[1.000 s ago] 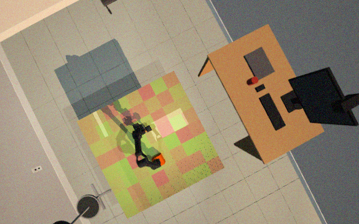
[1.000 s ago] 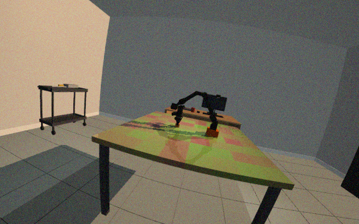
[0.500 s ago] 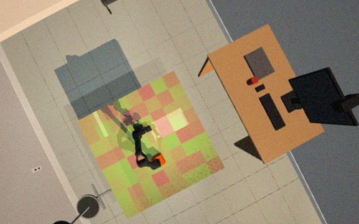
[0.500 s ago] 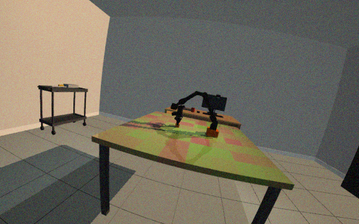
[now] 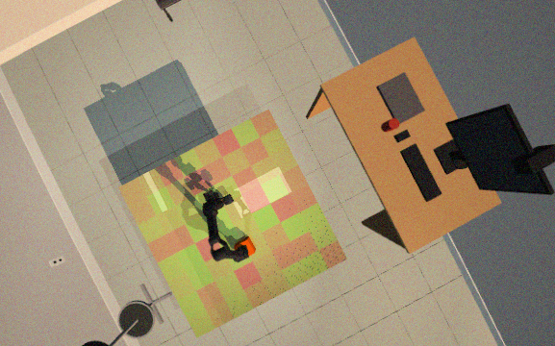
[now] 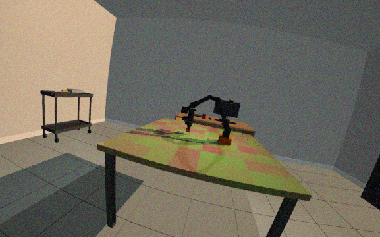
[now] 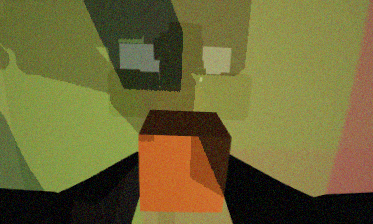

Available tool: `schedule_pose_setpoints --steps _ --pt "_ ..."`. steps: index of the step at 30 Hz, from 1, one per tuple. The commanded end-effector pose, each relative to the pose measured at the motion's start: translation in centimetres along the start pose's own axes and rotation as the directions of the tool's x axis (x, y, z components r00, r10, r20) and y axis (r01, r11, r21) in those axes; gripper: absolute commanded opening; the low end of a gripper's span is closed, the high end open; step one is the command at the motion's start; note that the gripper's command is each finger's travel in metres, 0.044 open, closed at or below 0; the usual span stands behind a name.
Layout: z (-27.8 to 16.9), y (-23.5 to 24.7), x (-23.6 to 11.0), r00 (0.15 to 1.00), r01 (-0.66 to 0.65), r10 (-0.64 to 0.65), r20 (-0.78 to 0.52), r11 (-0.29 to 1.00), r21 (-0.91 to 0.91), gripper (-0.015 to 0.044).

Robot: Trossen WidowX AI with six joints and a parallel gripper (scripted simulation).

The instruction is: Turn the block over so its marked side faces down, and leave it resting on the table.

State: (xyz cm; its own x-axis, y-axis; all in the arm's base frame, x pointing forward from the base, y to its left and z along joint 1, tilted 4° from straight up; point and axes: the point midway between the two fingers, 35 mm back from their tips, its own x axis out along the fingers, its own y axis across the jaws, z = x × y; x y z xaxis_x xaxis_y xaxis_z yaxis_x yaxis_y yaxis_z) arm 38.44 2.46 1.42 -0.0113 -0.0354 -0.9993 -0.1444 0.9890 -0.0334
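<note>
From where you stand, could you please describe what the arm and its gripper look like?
The arm is slim and black, built of thin jointed links, and rises from a boxy orange base. The gripper is black too: the wrist view shows two dark, plain, wedge-shaped fingers. No cables or markings can be made out.

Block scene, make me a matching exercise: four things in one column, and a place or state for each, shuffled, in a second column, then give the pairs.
Things:
1. orange block
2. hand
3. red cylinder
4. wheeled cart

Places or states:
A. by the beige wall
B. on the wooden desk beside a grey pad
C. closed on the block
D. between the dark fingers, over the checkered table

Pairs: 1-D, 2-C, 3-B, 4-A
</note>
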Motion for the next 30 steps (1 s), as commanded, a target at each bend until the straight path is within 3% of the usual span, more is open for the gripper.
schedule_pose_setpoints --steps 1,30 --pt "0.0 0.0 -0.3 1.0 0.002 -0.002 0.01 1.0 0.001 0.0" --pt "-0.1 0.0 0.7 0.907 0.001 -0.001 0.422 1.0 0.001 0.0"
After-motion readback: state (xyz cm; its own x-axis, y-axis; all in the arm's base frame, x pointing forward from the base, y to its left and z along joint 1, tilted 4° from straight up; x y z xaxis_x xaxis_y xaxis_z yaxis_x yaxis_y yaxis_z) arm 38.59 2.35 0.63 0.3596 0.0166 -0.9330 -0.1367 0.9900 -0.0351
